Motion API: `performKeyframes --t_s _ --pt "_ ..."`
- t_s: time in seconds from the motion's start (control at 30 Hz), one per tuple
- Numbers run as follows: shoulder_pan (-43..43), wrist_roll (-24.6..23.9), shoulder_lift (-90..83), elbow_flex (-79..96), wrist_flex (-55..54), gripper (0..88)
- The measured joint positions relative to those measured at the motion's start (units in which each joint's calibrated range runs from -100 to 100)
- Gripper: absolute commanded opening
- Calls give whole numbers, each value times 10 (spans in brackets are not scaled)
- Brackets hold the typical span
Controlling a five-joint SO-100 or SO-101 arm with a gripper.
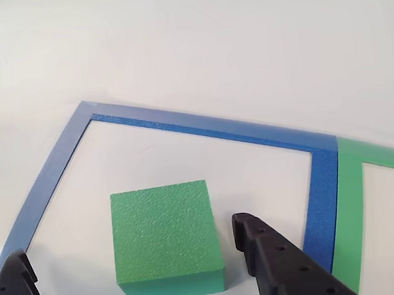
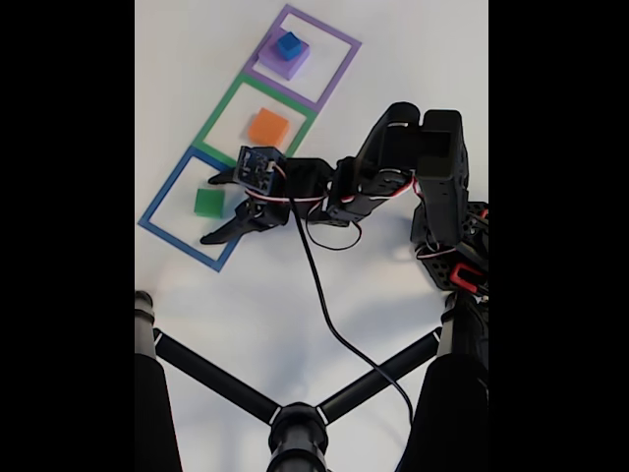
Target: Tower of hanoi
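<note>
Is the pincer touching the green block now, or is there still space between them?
Apart. In the other view the pincer is open around the green block, and white table shows between the block and each finger.

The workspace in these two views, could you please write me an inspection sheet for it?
Surface: white table, with flat blue, green and purple square frames in a row.
Job's things: green foam block in the blue frame; orange foam block in the green frame; small blue foam cube on the purple foam block in the purple frame.
Clutter: nothing seen.
Hand: hand open, fingers either side of the green block, not touching.
Cables: black cable trails from the arm.
Surroundings: black tripod legs.
</note>
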Motion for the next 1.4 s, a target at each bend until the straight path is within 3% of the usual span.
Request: performKeyframes --t_s 0.17,0.33,0.7,1.17,1.4 --pt "-7 0 7 -5 0 309" --pt "-17 -6 7 -12 0 185" --pt "-25 -6 7 -18 0 73" --pt "-25 0 5 -19 11 56" --pt "-23 0 -98 -29 156 56"
